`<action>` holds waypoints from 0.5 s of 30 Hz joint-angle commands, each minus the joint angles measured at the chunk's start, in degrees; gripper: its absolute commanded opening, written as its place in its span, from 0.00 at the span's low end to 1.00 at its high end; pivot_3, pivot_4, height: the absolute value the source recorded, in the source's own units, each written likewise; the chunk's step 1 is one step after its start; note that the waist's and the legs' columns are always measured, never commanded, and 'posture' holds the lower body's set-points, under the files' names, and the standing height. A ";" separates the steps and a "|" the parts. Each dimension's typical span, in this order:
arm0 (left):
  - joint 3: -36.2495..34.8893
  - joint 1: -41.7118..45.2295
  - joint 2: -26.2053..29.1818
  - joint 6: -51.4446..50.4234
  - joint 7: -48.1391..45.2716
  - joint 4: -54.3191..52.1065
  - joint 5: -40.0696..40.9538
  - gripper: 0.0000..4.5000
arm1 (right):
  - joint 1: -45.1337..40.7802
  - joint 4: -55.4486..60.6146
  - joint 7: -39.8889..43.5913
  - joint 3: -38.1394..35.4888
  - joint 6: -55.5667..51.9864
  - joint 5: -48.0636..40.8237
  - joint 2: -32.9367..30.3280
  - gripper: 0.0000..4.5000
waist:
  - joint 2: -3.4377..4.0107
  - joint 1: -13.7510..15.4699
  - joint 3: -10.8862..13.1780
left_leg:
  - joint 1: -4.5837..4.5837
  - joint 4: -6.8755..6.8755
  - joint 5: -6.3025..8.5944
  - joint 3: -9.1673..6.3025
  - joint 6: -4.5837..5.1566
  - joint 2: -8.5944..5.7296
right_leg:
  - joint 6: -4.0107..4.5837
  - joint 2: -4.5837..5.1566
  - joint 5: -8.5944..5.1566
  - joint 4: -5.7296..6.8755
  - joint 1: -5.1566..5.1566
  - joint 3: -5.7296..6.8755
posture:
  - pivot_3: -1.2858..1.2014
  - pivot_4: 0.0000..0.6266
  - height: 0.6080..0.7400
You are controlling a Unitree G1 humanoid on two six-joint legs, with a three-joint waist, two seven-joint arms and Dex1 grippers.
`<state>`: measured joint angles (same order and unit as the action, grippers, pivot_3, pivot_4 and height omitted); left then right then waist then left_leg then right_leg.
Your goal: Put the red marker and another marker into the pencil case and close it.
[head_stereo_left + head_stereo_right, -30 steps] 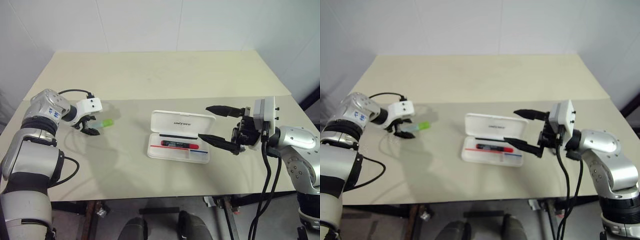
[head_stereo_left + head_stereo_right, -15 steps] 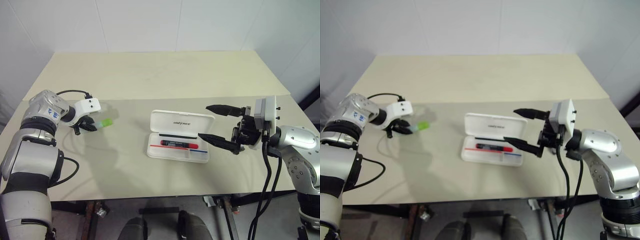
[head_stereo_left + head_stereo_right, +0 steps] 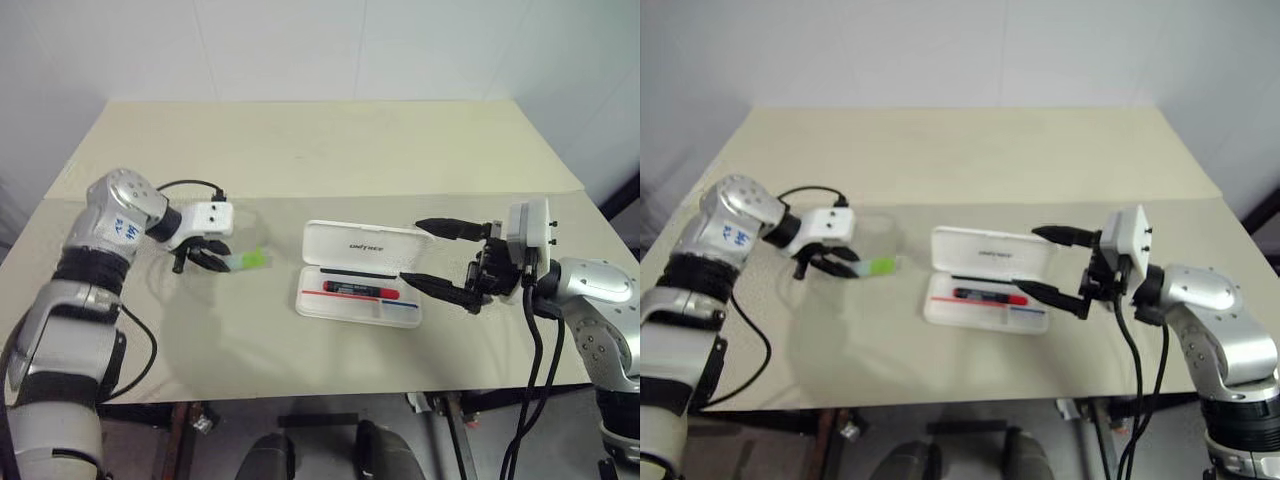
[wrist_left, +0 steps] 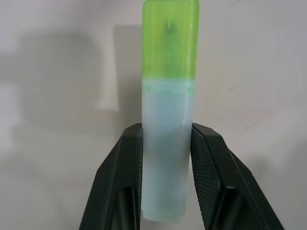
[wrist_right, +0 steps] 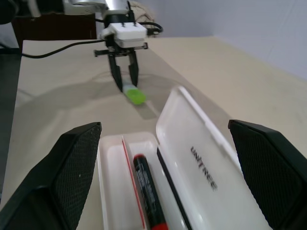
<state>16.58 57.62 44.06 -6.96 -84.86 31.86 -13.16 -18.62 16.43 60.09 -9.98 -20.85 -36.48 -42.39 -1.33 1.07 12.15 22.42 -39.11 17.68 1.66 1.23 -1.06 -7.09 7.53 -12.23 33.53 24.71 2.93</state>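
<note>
left pincer [image 3: 213, 262] clamped on the pale barrel of the green marker [image 3: 248, 261], light, stiff, slick plastic, cap jutting toward the open pencil case [image 3: 360, 273] with the red marker [image 3: 359, 290] inside; right pincer [image 3: 438, 258] spread wide beside it.

red marker [image 3: 358, 290] in the pencil case [image 3: 361, 273]; another marker [image 3: 249, 260] to its left.

Both head views overlook the table [image 3: 330, 150]; wrist views sit close.
</note>
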 commanded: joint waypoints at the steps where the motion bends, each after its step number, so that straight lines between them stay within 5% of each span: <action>1: -2.23 -2.35 1.73 -8.70 -2.06 -14.40 3.65 0.23 | 1.29 0.93 0.23 -2.26 1.62 0.09 -0.71 1.00 | 0.00 0.04 0.00 | 0.00 -0.01 0.00 0.01 0.01 0.00 | 0.00 0.00 0.00 0.01 0.01 -0.01 | 0.52 0.24 1.00; 5: 0.12 -3.50 -2.66 -19.14 -0.38 -27.89 5.79 0.23 | 6.42 -0.23 0.79 -4.58 3.54 1.83 -1.79 1.00 | 0.01 0.48 0.00 | -0.04 -0.02 0.02 -0.03 0.05 0.00 | 0.00 -0.02 0.00 0.03 -0.06 0.00 | 0.52 0.24 1.00; 15: 5.96 -2.29 -6.76 -25.13 0.54 -33.55 8.30 0.23 | 12.75 2.49 0.17 -8.24 3.75 1.27 -2.32 1.00 | 0.02 -0.13 -0.01 | -0.22 -0.08 -0.01 -0.02 0.05 -0.01 | 0.01 -0.08 -0.01 0.22 -0.12 -0.14 | 0.52 0.24 1.00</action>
<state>22.59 53.62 37.48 -32.01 -84.58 0.06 -5.58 -5.86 16.24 60.46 -16.21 -18.36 -34.35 -43.89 -1.31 0.94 12.14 22.19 -39.19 17.66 1.63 1.26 -1.06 -7.07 7.45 -12.24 33.76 24.59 2.79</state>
